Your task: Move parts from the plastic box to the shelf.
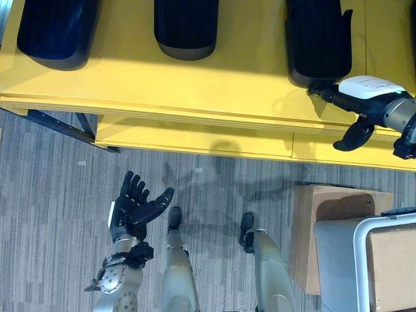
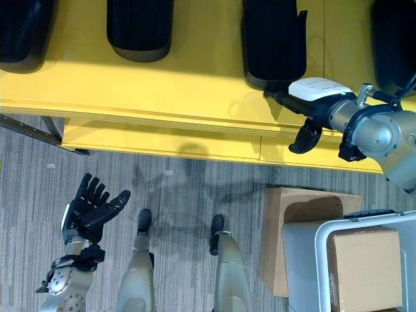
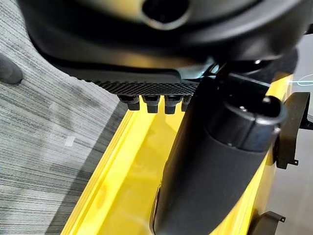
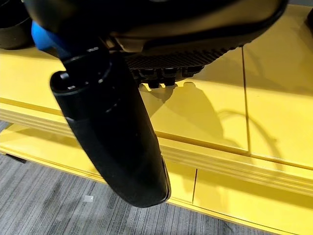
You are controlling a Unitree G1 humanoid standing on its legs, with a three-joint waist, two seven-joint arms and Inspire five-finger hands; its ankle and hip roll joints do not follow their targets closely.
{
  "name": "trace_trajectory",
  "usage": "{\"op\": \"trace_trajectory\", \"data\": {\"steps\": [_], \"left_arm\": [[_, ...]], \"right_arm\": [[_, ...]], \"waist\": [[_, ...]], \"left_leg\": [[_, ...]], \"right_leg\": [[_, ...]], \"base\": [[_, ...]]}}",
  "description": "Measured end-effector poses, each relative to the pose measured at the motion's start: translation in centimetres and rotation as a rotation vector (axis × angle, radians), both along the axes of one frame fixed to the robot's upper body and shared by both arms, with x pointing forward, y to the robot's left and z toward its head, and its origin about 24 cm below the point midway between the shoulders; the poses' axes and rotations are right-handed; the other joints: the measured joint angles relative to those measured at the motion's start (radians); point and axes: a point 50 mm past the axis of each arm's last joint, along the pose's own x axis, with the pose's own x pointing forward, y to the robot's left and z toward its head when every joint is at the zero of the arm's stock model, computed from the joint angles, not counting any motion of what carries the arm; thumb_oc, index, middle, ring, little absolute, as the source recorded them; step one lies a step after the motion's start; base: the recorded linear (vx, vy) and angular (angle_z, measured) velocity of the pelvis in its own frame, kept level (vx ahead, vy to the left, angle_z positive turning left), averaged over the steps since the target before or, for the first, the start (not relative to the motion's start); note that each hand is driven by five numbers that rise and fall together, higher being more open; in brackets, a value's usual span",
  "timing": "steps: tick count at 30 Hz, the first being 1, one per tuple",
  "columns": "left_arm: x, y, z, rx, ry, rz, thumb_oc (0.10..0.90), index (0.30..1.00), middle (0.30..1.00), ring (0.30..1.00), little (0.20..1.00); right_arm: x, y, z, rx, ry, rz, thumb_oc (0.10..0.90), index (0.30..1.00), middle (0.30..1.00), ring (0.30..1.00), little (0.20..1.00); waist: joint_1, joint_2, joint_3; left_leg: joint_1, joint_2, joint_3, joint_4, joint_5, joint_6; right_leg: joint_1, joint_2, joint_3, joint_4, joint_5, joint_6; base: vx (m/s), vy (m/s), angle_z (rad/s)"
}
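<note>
The right hand (image 2: 311,97) reaches over the front edge of the yellow shelf (image 1: 195,91), its white-covered back up and its thumb (image 2: 304,140) hanging down past the shelf's lip. Its fingertips (image 2: 272,95) sit at the near end of a black part (image 2: 273,39) that lies flat on the shelf top, just touching or just short of it; I cannot tell which. In the right wrist view the fingers (image 4: 164,73) look short and straight above bare yellow surface, with nothing between them and the thumb (image 4: 112,132), so the hand looks relaxed and empty.

Two more black parts lie on the shelf farther along from those fingers: one in the middle (image 1: 186,26) and one at the far left (image 1: 57,29), well apart from each other.

The left hand (image 1: 133,208) is held over the grey carpet (image 1: 52,169), well away from the shelf, palm facing inward, fingers straight and spread, holding nothing.

Down by the right arm stands a white plastic box (image 2: 325,250) with a cardboard carton (image 2: 364,266) inside it, and a brown cardboard box (image 2: 286,214) sits just beside it.
</note>
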Motion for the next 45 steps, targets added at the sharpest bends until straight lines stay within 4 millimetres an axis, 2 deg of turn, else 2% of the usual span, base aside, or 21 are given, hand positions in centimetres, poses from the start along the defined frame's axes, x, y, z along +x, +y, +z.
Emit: {"op": "trace_trajectory", "data": {"steps": [5, 10, 35, 38, 45], "left_arm": [[0.0, 0.0, 0.0, -0.001, 0.0, 0.001, 0.9, 1.0, 1.0, 1.0, 1.0], [0.0, 0.0, 0.0, -0.002, -0.001, 0.001, 0.9, 1.0, 1.0, 1.0, 1.0], [0.0, 0.3, 0.3, 0.0, -0.02, 0.031, 0.9, 1.0, 1.0, 1.0, 1.0], [0.1, 0.3, 0.4, 0.001, -0.024, 0.03, 0.9, 1.0, 1.0, 1.0, 1.0], [0.7, 0.2, 0.9, 0.004, -0.047, 0.023, 0.9, 1.0, 1.0, 1.0, 1.0]], "right_arm": [[0.2, 0.4, 0.0, -0.003, -0.003, 0.015, 0.9, 1.0, 1.0, 1.0, 1.0], [0.4, 1.3, -0.1, 0.009, -0.006, 0.048, 0.9, 1.0, 1.0, 1.0, 1.0], [0.6, 2.6, 0.5, -0.005, -0.022, 0.1, 0.9, 1.0, 1.0, 1.0, 1.0], [-0.1, 3.8, 0.3, 0.004, -0.021, 0.163, 0.9, 1.0, 1.0, 1.0, 1.0], [-1.1, 2.6, -1.1, 0.085, 0.018, 0.15, 0.9, 1.0, 1.0, 1.0, 1.0]], "waist": [[0.014, 0.0, 0.0], [0.014, 0.0, 0.0], [0.016, -0.013, 0.006], [0.015, -0.015, 0.006], [0.014, -0.021, 0.006]], "left_leg": [[0.0, 0.001, -0.003, 0.0, 0.001, -0.001], [-0.003, 0.001, -0.008, 0.0, 0.001, -0.001], [-0.015, 0.0, -0.024, 0.002, 0.005, -0.007], [-0.009, 0.001, -0.024, 0.003, 0.005, -0.007], [0.0, 0.0, -0.021, 0.003, 0.005, -0.007]], "right_leg": [[-0.001, -0.002, -0.003, 0.0, -0.003, -0.004], [-0.001, -0.001, -0.007, 0.001, -0.003, -0.005], [-0.003, -0.004, -0.021, 0.009, -0.003, -0.006], [0.001, -0.004, -0.02, 0.01, -0.003, -0.006], [0.01, -0.01, -0.018, 0.001, -0.001, -0.008]], "base": [[0.0, 0.0, 0.0], [0.0, 0.002, 0.01], [0.0, 0.003, 0.01], [0.0, 0.0, 0.0], [0.0, 0.0, 0.0]]}}
